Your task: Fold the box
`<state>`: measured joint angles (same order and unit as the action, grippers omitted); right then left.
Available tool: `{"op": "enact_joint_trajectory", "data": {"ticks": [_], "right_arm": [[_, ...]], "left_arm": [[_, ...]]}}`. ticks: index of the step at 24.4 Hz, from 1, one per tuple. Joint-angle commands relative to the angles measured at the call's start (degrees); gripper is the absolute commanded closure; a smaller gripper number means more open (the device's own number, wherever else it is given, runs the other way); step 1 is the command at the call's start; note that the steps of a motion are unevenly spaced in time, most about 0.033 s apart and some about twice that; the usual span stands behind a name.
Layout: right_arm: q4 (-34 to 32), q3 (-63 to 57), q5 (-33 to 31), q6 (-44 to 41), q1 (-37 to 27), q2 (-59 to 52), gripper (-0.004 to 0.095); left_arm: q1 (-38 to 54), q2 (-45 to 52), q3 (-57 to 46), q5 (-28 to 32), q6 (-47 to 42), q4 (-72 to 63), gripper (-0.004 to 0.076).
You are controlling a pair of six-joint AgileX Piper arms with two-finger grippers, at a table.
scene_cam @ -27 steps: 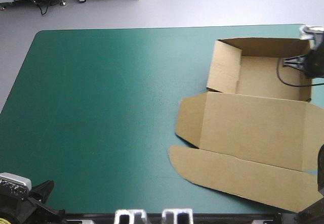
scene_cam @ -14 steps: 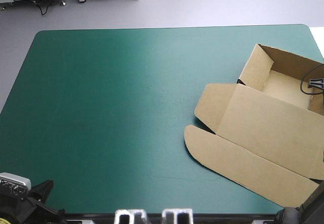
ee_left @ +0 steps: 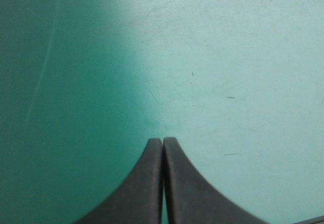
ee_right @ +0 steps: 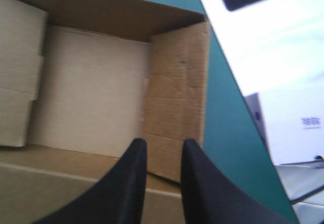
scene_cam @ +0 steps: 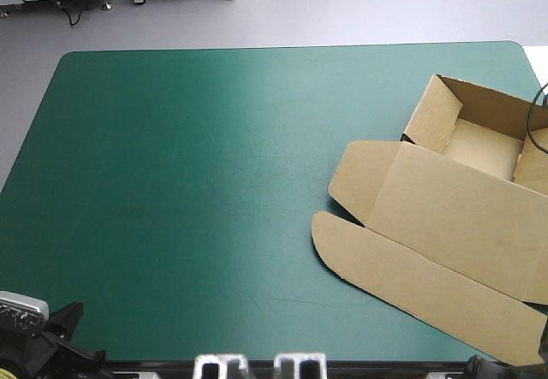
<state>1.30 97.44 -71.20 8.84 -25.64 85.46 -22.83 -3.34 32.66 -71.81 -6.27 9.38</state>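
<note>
The left gripper (ee_left: 162,143) is being held closed, its two black fingers pressed together into one pointed arch with nothing caught between them. Only bare teal-green cover (ee_left: 228,57) is being seen ahead of and under it, marked by a few fine scratches. The box is lying well apart from this gripper, across the table toward the other arm's side.

The right gripper (ee_right: 161,145) is being held slightly parted, with a narrow gap standing between its fingers, and no board is being seen clamped in that gap. The box (scene_cam: 445,225) is being viewed directly ahead of and beneath it. It is an open tray (ee_right: 91,82) with raised walls, its pale floor lying just ahead of the fingertips. The tray's side wall (ee_right: 177,92) is standing upright ahead of the gap, slightly toward the right finger, and is creased across its face. Beyond that wall, outward from the right finger, a strip of cover is running to the table's edge. The lid (scene_cam: 471,208) is being left flat on the cover, passing under the fingers' bases. A long rounded flap (scene_cam: 411,281) is being spread at its free side, farthest from the tray.
</note>
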Motion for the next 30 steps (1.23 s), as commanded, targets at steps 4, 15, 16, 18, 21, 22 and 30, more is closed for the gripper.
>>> {"op": "enact_joint_trajectory", "data": {"ticks": [4, 15, 16, 18, 21, 22, 30], "right_arm": [[6.1, -17.1, 2.4, 2.6, 9.3, -20.1, 0.0921], [3.8, -51.8, 8.1, 0.4, 19.7, -47.7, 0.0923], [3.8, -53.4, 8.5, 0.3, 19.7, -49.2, 0.0923], [4.0, -57.1, 8.9, 0.3, 19.7, -52.9, 0.0923], [4.0, -61.2, 9.1, -0.8, 19.7, -57.4, 0.0923], [4.1, -62.4, 9.2, -0.8, 19.7, -58.8, 0.0923], [4.8, -67.0, 9.5, -0.8, 19.7, -65.6, 0.0923]], "left_arm": [[-0.2, -1.3, 1.1, -1.0, -0.1, 4.1, 0.0734], [-0.2, -1.3, 0.7, 5.6, -0.1, 4.4, 0.0734], [-0.2, -1.3, 0.4, 6.2, -0.1, 4.1, 0.0734], [-0.2, -1.3, -0.7, 6.5, 1.6, 2.2, 0.0734], [-0.2, -1.3, -2.1, 7.2, 6.3, -2.1, 0.0734], [-0.2, -1.3, -2.2, 7.9, 7.5, -3.1, 0.0734], [-0.2, -1.3, -2.6, 10.1, 8.0, -5.5, 0.0734]]}}
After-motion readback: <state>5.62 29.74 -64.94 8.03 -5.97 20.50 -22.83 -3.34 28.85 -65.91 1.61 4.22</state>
